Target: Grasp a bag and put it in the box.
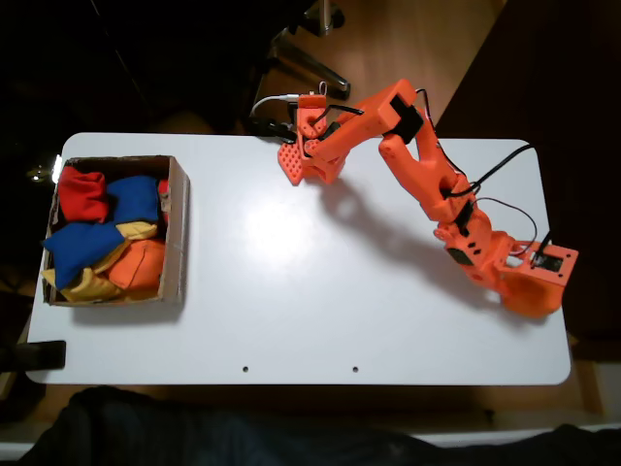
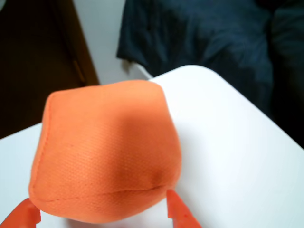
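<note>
**Inspector:** Two orange fingertips (image 2: 176, 214) stand spread at the bottom of your wrist view, one on each side of the orange bean bag (image 2: 107, 152). Your gripper (image 2: 102, 217) is open around the bag's near edge, not pinching it; whether the tips touch the fabric I cannot tell.

**Operator:** Where does the bag lie?

**Inspector:** On the white table (image 2: 228, 142), close to a rounded corner with dark cloth beyond it. In your fixed view the gripper (image 1: 299, 155) sits at the table's right edge, and the arm (image 1: 427, 184) covers the bag there.

**Operator:** And the box?

**Inspector:** The cardboard box (image 1: 178, 233) is at the left end of the table in the fixed view, well apart from the gripper. It already holds a red bag (image 1: 82, 192), blue bags (image 1: 82, 248), a yellow bag (image 1: 87, 284) and another orange bag (image 1: 141, 264).

**Operator:** Risks?

**Inspector:** In my judgement, three. The bag is plump and soft: close on the seam edge alone and the filling may shift and let it slip out. It lies near the table edge, so a push while closing could send it off. The box looks nearly full; release too low and you may snag the wall, too high and the bag may roll out.
</note>
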Available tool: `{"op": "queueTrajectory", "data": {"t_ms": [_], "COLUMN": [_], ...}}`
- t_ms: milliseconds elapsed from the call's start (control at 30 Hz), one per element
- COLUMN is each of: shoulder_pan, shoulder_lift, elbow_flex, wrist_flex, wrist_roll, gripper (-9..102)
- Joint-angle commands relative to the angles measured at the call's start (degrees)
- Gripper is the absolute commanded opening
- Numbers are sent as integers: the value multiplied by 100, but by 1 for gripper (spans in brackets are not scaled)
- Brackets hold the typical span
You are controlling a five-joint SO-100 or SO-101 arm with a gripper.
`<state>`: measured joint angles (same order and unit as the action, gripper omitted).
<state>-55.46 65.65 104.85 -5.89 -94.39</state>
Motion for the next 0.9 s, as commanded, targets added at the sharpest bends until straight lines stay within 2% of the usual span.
{"op": "queueTrajectory", "data": {"t_ms": [0,467,867], "shoulder_pan": [167,457,44], "shoulder_lift": [185,220,132], "elbow_flex": [-229,-158,-193], "wrist_flex": [-97,-281,-387], "wrist_roll": [-35,-167,-167], "gripper": [52,52,52]}}
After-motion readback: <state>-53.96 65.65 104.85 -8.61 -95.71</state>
